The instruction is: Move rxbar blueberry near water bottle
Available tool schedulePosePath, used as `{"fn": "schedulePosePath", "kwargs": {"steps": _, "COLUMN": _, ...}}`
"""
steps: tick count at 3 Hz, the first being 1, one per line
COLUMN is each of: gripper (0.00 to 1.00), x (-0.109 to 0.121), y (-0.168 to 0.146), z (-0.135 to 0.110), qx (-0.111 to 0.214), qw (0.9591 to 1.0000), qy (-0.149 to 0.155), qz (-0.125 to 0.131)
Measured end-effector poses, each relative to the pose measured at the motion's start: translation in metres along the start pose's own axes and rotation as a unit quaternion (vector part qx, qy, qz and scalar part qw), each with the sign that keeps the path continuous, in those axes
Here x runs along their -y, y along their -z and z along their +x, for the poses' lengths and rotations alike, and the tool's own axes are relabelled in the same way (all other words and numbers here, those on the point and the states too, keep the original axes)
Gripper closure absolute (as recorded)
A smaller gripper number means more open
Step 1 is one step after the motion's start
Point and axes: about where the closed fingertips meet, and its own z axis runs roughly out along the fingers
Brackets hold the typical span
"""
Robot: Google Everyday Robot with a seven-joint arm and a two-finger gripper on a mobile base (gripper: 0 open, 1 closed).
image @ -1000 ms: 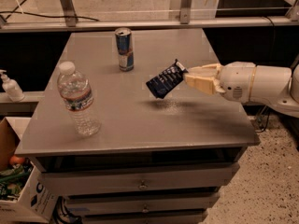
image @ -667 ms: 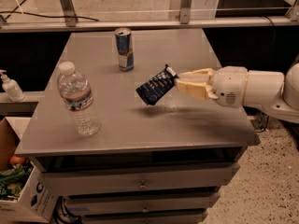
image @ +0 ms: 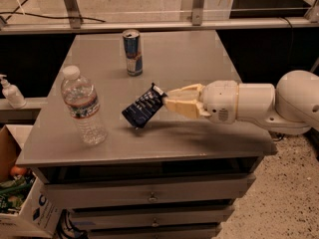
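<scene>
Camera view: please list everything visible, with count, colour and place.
water bottle: one, clear with white cap, standing on the table's front left.
drink can: one, blue and silver, standing at the table's back.
rxbar blueberry: one, dark blue, tilted, right of the bottle.
table: one, grey, drawers below.
pump bottle: one, white, ledge at far left.
cardboard box: one, white and brown, floor at lower left.
pincer: one, cream, shut on the bar's right end, over the table.
arm: one, white, reaching in from the right.
</scene>
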Motion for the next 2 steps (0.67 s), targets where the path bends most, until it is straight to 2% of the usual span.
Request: {"fn": "schedulePosePath", "kwargs": {"steps": 2, "gripper": 1.0, "x": -0.029, "y": -0.039, "z": 0.013, "qx": -0.013, "qw": 0.9985, "qy": -0.016, "qz": -0.051}}
